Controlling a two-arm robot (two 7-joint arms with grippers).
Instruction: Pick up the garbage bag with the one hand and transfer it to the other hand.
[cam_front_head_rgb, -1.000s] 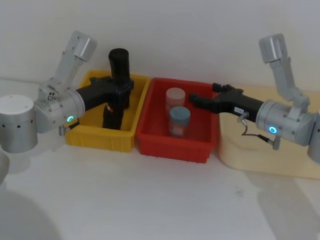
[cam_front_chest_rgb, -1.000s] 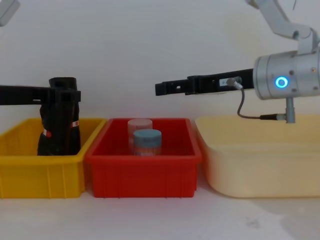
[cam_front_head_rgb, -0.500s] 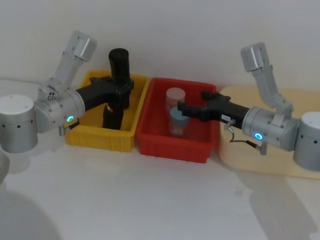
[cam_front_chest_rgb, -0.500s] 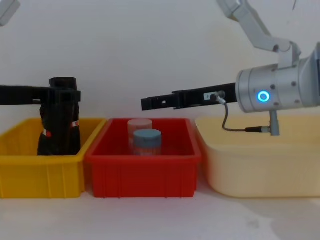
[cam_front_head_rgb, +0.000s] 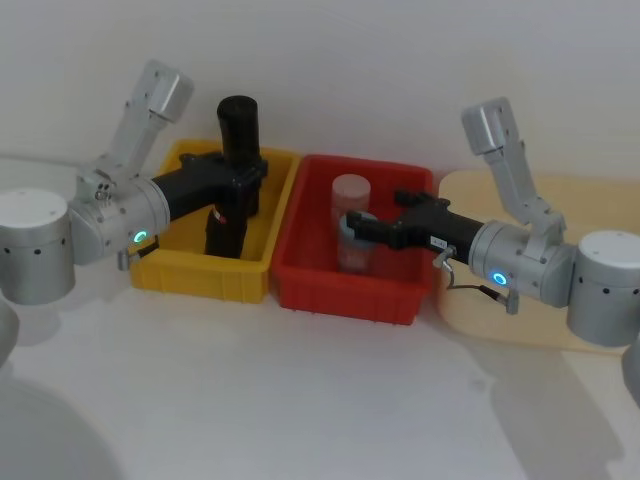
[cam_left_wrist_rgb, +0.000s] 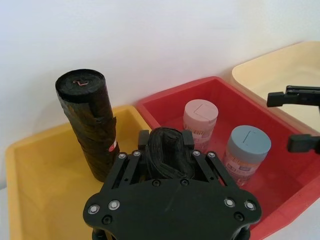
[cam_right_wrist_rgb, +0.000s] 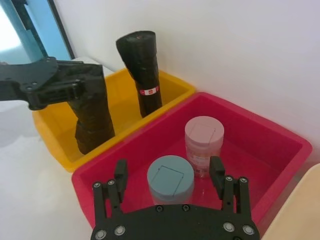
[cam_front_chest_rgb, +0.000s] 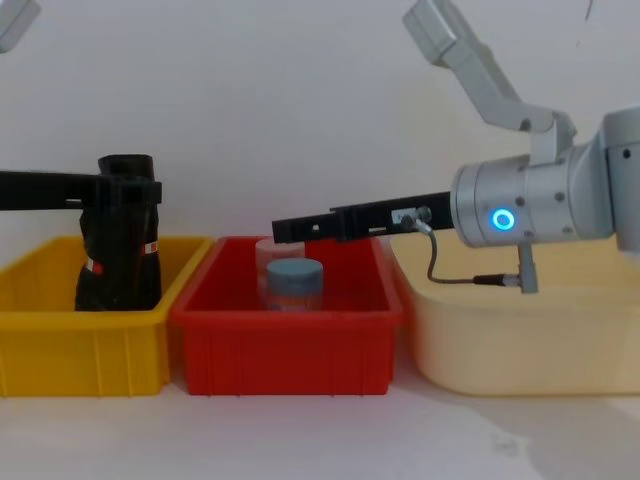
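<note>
Left gripper (cam_front_head_rgb: 240, 182): clamped on the garbage bag (cam_right_wrist_rgb: 92, 117), inside yellow bin (cam_front_head_rgb: 200, 275).
Second roll (cam_right_wrist_rgb: 141, 60): upright beside it; red-and-white label band (cam_right_wrist_rgb: 149, 91), print unreadable.
Right gripper (cam_right_wrist_rgb: 168, 176): fingers spread, over blue-lidded jar (cam_front_chest_rgb: 295, 285) in red bin (cam_front_chest_rgb: 285, 345).

Plain white wall (cam_front_head_rgb: 400, 60), pale white tabletop (cam_front_head_rgb: 300, 400)

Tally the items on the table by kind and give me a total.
black garbage bag rolls: 2
lidded jars, pink and blue: 2
containers, yellow bin, red bin, cream tub: 3
Total: 7
</note>
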